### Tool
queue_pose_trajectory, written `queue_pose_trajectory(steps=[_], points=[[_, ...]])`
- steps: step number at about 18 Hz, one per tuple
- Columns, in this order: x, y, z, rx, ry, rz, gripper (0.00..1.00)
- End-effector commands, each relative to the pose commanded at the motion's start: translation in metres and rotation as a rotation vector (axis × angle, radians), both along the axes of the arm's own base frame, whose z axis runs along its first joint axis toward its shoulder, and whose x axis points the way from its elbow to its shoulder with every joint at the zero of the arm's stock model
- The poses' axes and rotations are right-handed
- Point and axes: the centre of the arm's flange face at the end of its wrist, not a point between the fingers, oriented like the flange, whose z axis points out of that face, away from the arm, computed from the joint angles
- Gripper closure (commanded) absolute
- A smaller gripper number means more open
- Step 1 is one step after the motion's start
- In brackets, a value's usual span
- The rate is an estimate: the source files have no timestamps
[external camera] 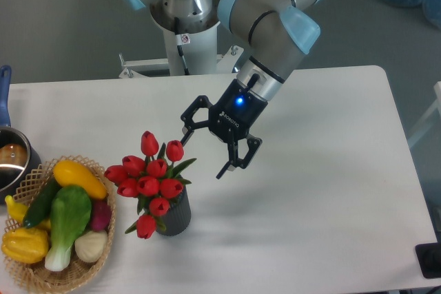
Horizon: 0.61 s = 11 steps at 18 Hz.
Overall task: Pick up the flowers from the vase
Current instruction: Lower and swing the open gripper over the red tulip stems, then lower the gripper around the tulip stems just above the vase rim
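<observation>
Just below and to the left of the gripper point(204, 156) stand the flowers point(150, 182), a bunch of red tulips still seated in the dark ribbed vase point(175, 217) on the white table point(324, 191). The jaws are spread wide and hold nothing; one fingertip seems close to the topmost buds, though whether it touches them is unclear. Farther left sits a wicker basket point(69, 277) of vegetables.

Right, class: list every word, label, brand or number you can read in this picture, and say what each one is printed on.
White brand lettering on the black gripper body beside the blue light: too small and blurred to read for certain.
Small white label with a red mark on the robot's base column: too small to read.
Flowers, vase, wicker basket, table: no text.
</observation>
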Motion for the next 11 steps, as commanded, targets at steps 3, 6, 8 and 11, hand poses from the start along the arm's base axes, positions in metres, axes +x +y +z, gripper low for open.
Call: queue_pose_trajectory(steps=[3,6,8,11], points=[[0.003,0.001,-0.002,0.008,0.022,-0.024,0.0],[0.006,0.005,-0.008,-0.003,0.047,-0.049,0.0],[0.014,0.009,-0.018,-0.01,0.063,-0.083,0.0],[0.021,0.014,-0.016,-0.002,0.06,-0.099,0.0]])
